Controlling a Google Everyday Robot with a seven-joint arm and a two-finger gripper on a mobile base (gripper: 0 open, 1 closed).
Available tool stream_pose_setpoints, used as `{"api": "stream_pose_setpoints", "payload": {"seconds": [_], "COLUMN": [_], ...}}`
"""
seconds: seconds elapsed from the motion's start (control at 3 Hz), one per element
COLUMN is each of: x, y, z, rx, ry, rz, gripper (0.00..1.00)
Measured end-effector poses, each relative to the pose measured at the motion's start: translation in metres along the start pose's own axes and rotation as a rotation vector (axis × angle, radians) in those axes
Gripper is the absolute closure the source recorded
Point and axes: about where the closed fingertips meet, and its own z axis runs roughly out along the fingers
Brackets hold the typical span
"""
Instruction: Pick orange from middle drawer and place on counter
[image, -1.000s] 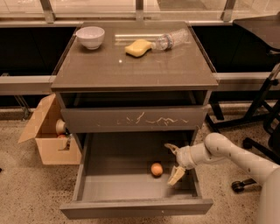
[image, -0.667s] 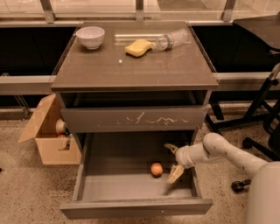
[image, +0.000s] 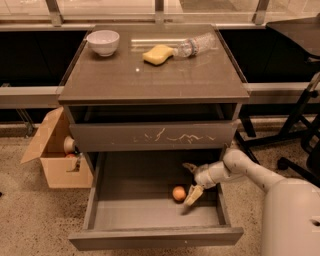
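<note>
— where's the orange (image: 179, 193) sitting?
— on the floor of the open middle drawer (image: 150, 216), right of centre, well clear of the walls.
— and the gripper (image: 191, 180)?
— down inside the drawer, just right of the fruit. its fingers (image: 194, 194) are spread wide with nothing between them; the near one is just beside the orange, the far one points toward the back.
— so what makes a clean grab?
— i'd say slide left until the orange sits squarely between the fingers, low enough to catch its widest part, then close gently. nudge it first and it'll probably roll.
— then?
— lift straight up, clear the scratched drawer front (image: 155, 135) above, and pick a bare patch on the desk (image: 150, 82), away from the white bowl (image: 103, 42), yellow sponge (image: 158, 54) and plastic bottle (image: 197, 45).
</note>
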Motion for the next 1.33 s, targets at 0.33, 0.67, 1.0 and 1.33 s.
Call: {"api": "stream_pose_setpoints", "payload": {"seconds": [0.33,0.67,1.0,1.33], "x": [-0.008,-0.009,-0.006,-0.006], "y": [0.004,0.011,0.017,0.017], "z": [0.01,0.025,0.035,0.036], "rx": [-0.013,-0.04,-0.062,-0.062], "ry": [0.004,0.005,0.007,0.007], "rz": [-0.008,-0.003,0.007,0.007], "gripper": [0.0,0.0,0.16,0.39]}}
